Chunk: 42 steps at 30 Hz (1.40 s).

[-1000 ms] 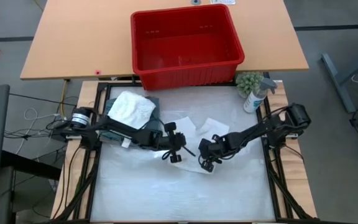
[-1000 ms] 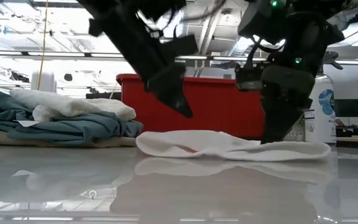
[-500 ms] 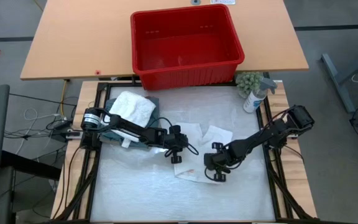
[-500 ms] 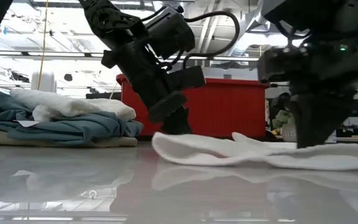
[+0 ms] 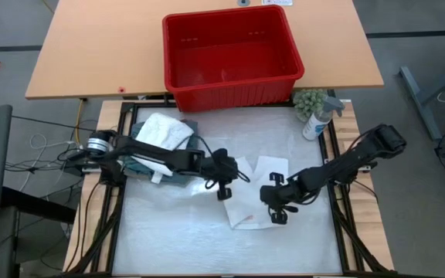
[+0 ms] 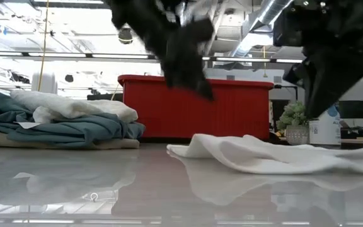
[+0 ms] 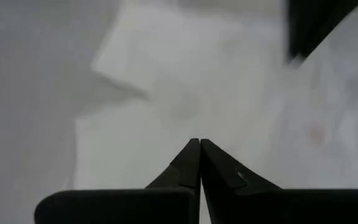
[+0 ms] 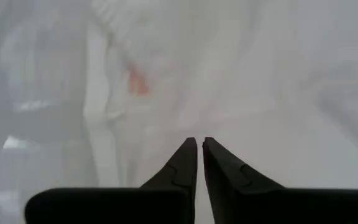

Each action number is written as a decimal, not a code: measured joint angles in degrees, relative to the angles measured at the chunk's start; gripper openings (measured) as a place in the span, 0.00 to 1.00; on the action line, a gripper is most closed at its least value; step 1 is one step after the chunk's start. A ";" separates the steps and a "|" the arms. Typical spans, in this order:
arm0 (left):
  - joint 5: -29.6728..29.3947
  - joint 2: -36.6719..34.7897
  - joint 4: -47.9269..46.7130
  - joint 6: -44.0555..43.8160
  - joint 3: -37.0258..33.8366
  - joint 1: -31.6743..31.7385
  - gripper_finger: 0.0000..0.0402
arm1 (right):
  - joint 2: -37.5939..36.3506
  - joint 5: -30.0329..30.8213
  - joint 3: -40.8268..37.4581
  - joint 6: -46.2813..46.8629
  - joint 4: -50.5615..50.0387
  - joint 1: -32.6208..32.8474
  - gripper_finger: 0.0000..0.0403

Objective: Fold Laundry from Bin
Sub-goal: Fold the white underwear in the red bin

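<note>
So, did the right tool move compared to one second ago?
Yes. In the high view the right tool shifted away from the red bin, toward the table's near edge and slightly right.

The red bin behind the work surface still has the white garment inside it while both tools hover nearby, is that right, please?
Not quite: the red bin is empty in the high view. The white garment lies spread on the work surface in front of it, with the left tool and right tool over it.

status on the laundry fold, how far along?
Done: bin looks empty; folded pile sits at the table's back left. In hand: white garment lies flat mid-table, left gripper and right gripper over it, neither holding it. Left: finish folding and stack it.
</note>
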 joint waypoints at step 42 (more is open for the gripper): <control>-1.06 2.22 12.40 8.32 -15.85 3.83 0.00 | 20.74 -5.81 5.95 1.80 21.60 6.92 0.06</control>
